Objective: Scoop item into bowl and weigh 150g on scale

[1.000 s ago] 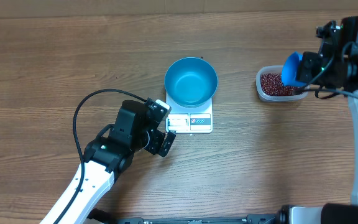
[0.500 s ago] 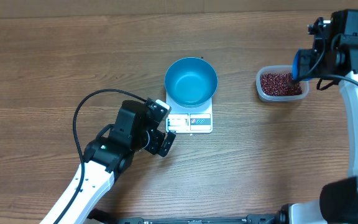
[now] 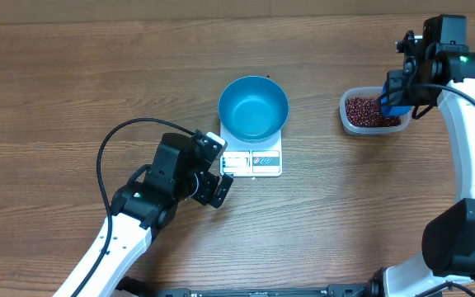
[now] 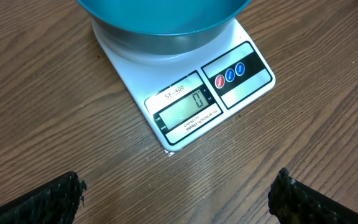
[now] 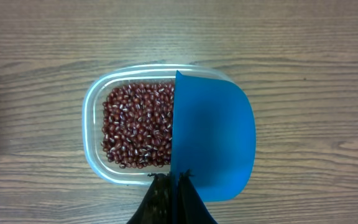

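1. The table point(image 3: 72, 74) carries everything; nothing resting on it has shifted since a second ago.
2. The left hand point(image 4: 178, 200) has its fingers spread wide and holds nothing; it sits low over the table just in front of the scale, where it was a second ago.
3. The right hand point(image 5: 173, 198) is clamped on the handle end of the scoop; it has swung in from beyond the tub's right side and now hangs over the tub's right end.
4. The bowl point(image 3: 254, 109) stands empty on the scale; it looks stiff and light, so a knock could slide it on the smooth platform; it is best left untouched; it has not moved.
5. The scale point(image 4: 185, 106) lies near the table's middle; its display reads zero; it is unmoved.
6. The tub point(image 5: 92, 124) stands well apart to the right of the scale; it looks thin and light, and may skid when the scoop digs in.
7. The scoop point(image 5: 213, 143) looks rigid; a second ago its hollow faced the overhead camera, above the tub's right end; now it covers the tub's right part.
8. The beans point(image 5: 135, 134) lie in the tub; none are in the bowl; they are probably hard, loose and quick to roll, so pinching will not serve; they are best lifted in the scoop, kept level.
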`<state>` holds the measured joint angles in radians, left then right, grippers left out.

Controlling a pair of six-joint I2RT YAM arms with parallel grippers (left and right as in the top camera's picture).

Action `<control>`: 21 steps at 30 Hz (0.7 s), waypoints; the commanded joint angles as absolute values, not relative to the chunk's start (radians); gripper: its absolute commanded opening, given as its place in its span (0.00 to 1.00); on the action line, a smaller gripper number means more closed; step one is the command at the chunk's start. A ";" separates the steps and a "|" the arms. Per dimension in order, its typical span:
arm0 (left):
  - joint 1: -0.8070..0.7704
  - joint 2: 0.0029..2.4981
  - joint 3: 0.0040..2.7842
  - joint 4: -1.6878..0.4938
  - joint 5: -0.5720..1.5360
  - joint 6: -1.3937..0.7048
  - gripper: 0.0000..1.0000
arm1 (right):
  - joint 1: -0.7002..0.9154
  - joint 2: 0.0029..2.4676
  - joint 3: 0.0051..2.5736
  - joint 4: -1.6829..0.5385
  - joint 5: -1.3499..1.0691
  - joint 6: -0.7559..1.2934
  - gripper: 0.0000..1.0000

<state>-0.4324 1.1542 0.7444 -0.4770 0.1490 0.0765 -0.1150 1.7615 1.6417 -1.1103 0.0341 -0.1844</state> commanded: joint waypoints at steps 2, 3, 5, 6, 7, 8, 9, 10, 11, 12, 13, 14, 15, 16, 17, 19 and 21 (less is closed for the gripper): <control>-0.437 1.150 0.742 -0.472 0.147 0.059 1.00 | -0.110 1.785 1.639 -1.109 0.056 -0.192 0.04; -0.437 1.150 0.742 -0.472 0.147 0.059 0.99 | -0.110 1.785 1.639 -1.108 0.056 -0.192 0.04; -0.437 1.150 0.742 -0.472 0.146 0.059 1.00 | -0.112 1.785 1.639 -1.108 0.060 -0.192 0.04; -0.437 1.150 0.742 -0.472 0.147 0.059 1.00 | -0.113 1.785 1.639 -1.108 0.062 -0.192 0.04; -0.437 1.150 0.742 -0.472 0.147 0.059 1.00 | -0.113 1.785 1.639 -1.109 0.065 -0.191 0.04; -0.437 1.150 0.742 -0.472 0.147 0.059 1.00 | -0.114 1.785 1.639 -1.112 0.070 -0.188 0.04; -0.437 1.150 0.742 -0.472 0.146 0.059 1.00 | -0.114 1.785 1.639 -1.113 0.070 -0.188 0.04; -0.437 1.150 0.742 -0.472 0.147 0.059 1.00 | -0.114 1.785 1.639 -1.116 0.070 -0.188 0.04; -0.437 1.150 0.742 -0.472 0.147 0.059 1.00 | -0.114 1.785 1.639 -1.117 0.070 -0.188 0.04; -0.437 1.150 0.742 -0.472 0.147 0.059 1.00 | -0.114 1.785 1.639 -1.119 0.070 -0.188 0.04; -0.437 1.150 0.742 -0.472 0.147 0.059 1.00 | -0.114 1.785 1.639 -1.120 0.070 -0.188 0.04; -0.437 1.150 0.742 -0.472 0.147 0.059 1.00 | -0.114 1.785 1.639 -1.120 0.070 -0.188 0.04; -0.437 1.150 0.742 -0.472 0.147 0.059 1.00 | -0.114 1.785 1.639 -1.119 0.075 -0.189 0.04; -0.437 1.150 0.742 -0.472 0.147 0.059 1.00 | -0.114 1.785 1.639 -1.119 0.086 -0.189 0.04; -0.437 1.150 0.742 -0.472 0.147 0.059 1.00 | -0.114 1.785 1.639 -1.119 0.095 -0.189 0.04; -0.437 1.150 0.742 -0.472 0.147 0.059 1.00 | -0.114 1.785 1.639 -1.119 0.096 -0.189 0.04; -0.437 1.150 0.742 -0.472 0.147 0.059 1.00 | -0.114 1.785 1.639 -1.120 0.096 -0.189 0.04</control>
